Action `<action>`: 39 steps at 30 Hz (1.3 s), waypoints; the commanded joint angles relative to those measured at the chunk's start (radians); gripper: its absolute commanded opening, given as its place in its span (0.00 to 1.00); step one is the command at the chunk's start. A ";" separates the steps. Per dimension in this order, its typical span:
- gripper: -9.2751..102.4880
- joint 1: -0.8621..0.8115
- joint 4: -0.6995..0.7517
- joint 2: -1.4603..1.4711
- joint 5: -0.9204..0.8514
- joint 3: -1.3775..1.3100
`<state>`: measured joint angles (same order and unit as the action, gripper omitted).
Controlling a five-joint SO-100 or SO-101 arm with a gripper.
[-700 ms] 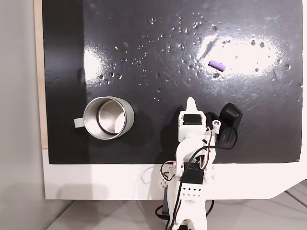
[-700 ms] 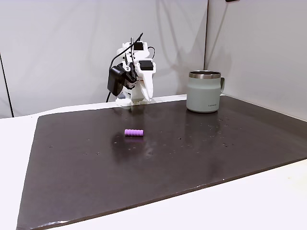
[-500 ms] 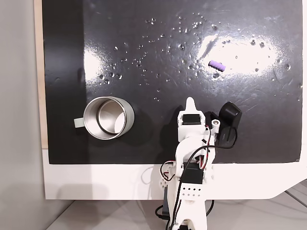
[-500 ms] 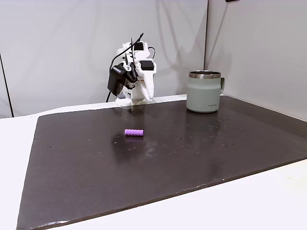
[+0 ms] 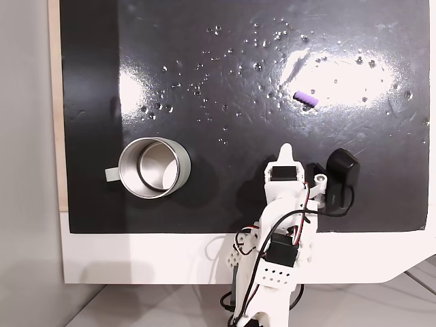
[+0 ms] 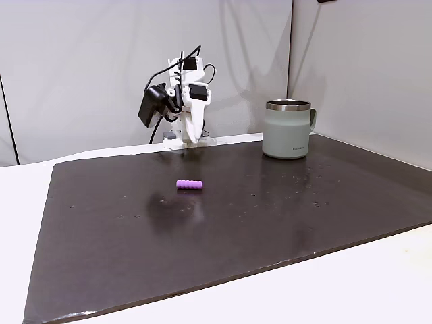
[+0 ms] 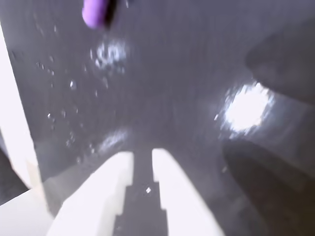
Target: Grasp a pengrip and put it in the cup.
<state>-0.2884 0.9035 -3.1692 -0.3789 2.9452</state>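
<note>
white and empty, my gripper (image 7: 141, 158) hangs over the dark mat (image 6: 270, 223) with its jaws only a narrow slit apart, pinching nothing. the purple pengrip (image 5: 306, 98) lies loose on the mat ahead of me, well apart from the steel cup (image 5: 154, 167). so i judge nothing is done yet: reaching, grasping and dropping it in the cup all remain.
</note>
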 commanded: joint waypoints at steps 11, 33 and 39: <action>0.08 -0.229 -0.008 0.020 -0.410 -0.213; 0.28 -0.158 0.155 1.207 -0.163 -1.106; 0.28 -0.114 0.244 1.439 -0.043 -1.255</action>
<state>-0.4234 1.1060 -1.8009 -0.4709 1.8101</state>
